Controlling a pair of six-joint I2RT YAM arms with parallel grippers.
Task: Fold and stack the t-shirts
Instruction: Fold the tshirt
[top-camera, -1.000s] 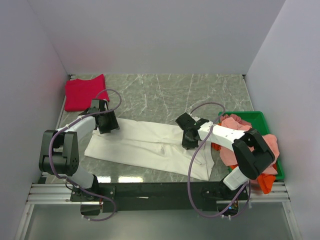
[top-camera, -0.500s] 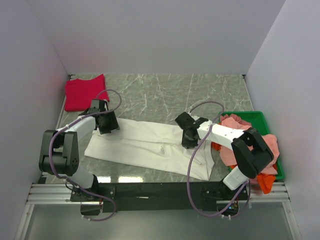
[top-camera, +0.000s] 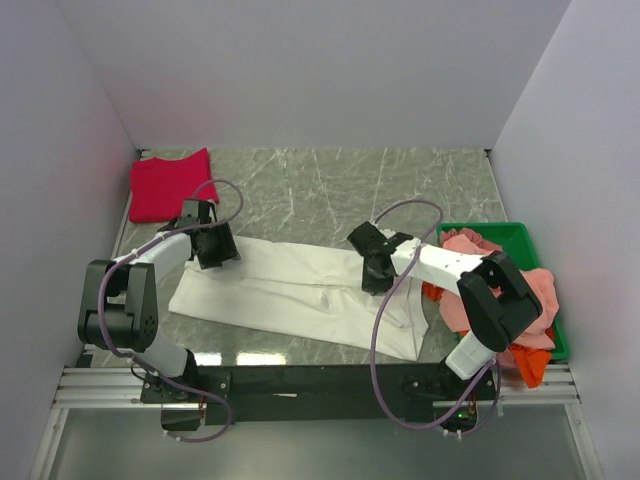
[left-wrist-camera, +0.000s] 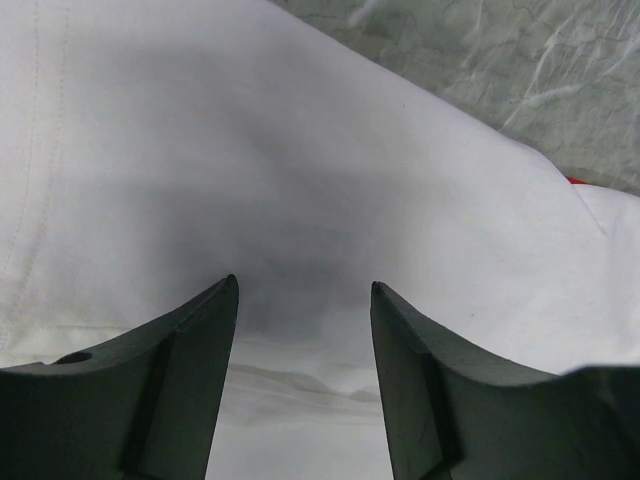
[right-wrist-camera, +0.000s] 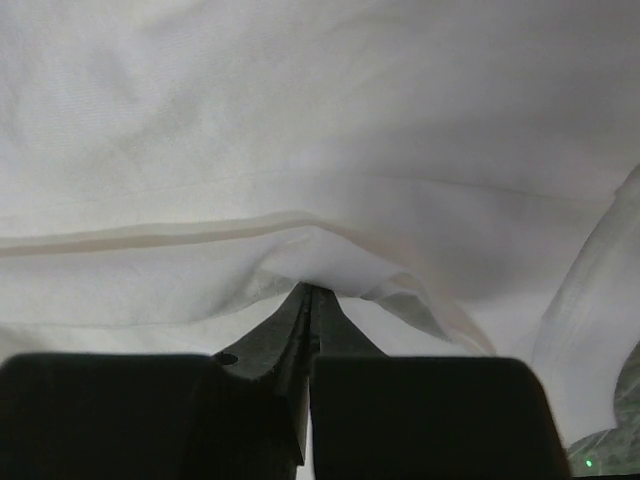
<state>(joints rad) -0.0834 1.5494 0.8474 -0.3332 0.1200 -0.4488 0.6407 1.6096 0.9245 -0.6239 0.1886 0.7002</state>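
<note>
cloth is the thing to watch here. our white t-shirt lies flat on the worktop as one long strip, running from the far left down to the near right. our left gripper sits over the left end of that strip. its jaws are apart with nothing between them, only white cloth below. our right gripper is midway between the far and near edges of the strip, a bit right of the middle. its jaws are pressed together on a small raised fold of the white cloth. so the shirt's long line runs between the two arms, one near each end. we think the next move is to pull the cloth over to make a fold, and the left side would have to pinch first. the crimson t-shirt lies in the far left corner, well apart. the pink t-shirt and orange t-shirt are heaped in the green bin on the right.
</note>
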